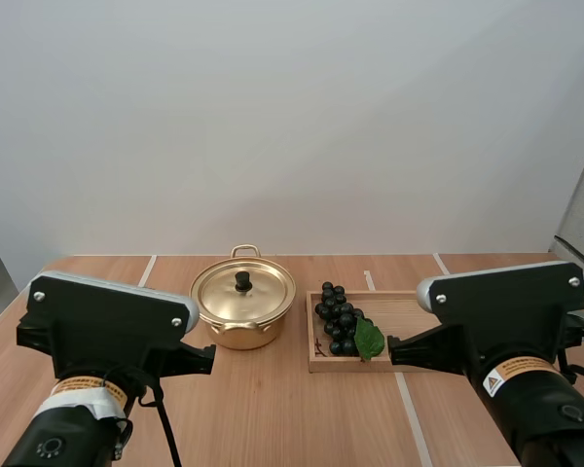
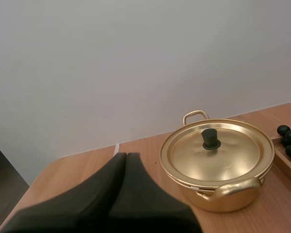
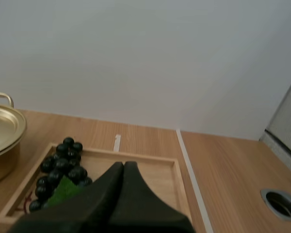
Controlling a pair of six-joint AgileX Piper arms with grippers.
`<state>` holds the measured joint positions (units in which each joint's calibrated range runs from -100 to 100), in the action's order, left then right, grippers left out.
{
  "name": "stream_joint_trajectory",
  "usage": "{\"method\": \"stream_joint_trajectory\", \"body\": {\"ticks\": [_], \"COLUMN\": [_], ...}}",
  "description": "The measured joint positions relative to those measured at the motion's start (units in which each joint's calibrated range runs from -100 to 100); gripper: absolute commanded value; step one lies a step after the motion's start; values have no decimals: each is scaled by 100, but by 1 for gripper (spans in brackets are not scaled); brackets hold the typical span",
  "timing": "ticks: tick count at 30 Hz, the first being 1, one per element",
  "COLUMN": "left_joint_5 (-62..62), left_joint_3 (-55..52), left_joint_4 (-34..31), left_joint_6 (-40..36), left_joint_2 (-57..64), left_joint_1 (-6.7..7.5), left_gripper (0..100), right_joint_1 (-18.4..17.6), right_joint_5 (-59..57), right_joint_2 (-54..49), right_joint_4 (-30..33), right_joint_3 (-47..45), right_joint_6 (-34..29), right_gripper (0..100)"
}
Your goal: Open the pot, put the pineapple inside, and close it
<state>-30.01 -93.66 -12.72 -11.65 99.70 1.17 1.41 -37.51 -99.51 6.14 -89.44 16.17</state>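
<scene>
Beside the tray (image 1: 399, 309) of grapes (image 1: 337, 316) stands the lidded pot (image 1: 241, 336) — left tool (image 2: 126, 156) and right tool (image 3: 123, 165) closed, apparently empty.

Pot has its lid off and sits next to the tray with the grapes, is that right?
Not quite. The lid is on the pot, with its black knob on top, as the left wrist view shows. The pot does sit next to the tray with the grapes.
</scene>
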Motion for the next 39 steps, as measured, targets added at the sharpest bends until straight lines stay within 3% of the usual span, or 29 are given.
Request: {"method": "stream_joint_trajectory", "body": {"ticks": [12, 21, 26, 31, 39], "left_joint_5": [138, 138, 138, -55, -70], "left_joint_3": [-599, -611, -611, -627, -627], "left_joint_4": [111, 368, 558, 646, 691], "left_joint_6": [-219, -391, -402, -411, -422], "left_joint_2": [0, 0, 0, 0, 0], "left_joint_1": [-13, -45, -45, -45, -45], "left_gripper": [0, 0, 0, 0, 0], "right_joint_1": [0, 0, 0, 0, 0], "right_joint_5": [-586, -567, 322, -22, -363], "right_joint_2": [0, 0, 0, -12, -12], "right_joint_4": [105, 110, 46, -161, 232], "right_joint_3": [-496, -508, -508, -540, -1019], "right_joint_6": [0, 0, 0, 0, 0], "right_gripper": [0, 0, 0, 0, 0]}}
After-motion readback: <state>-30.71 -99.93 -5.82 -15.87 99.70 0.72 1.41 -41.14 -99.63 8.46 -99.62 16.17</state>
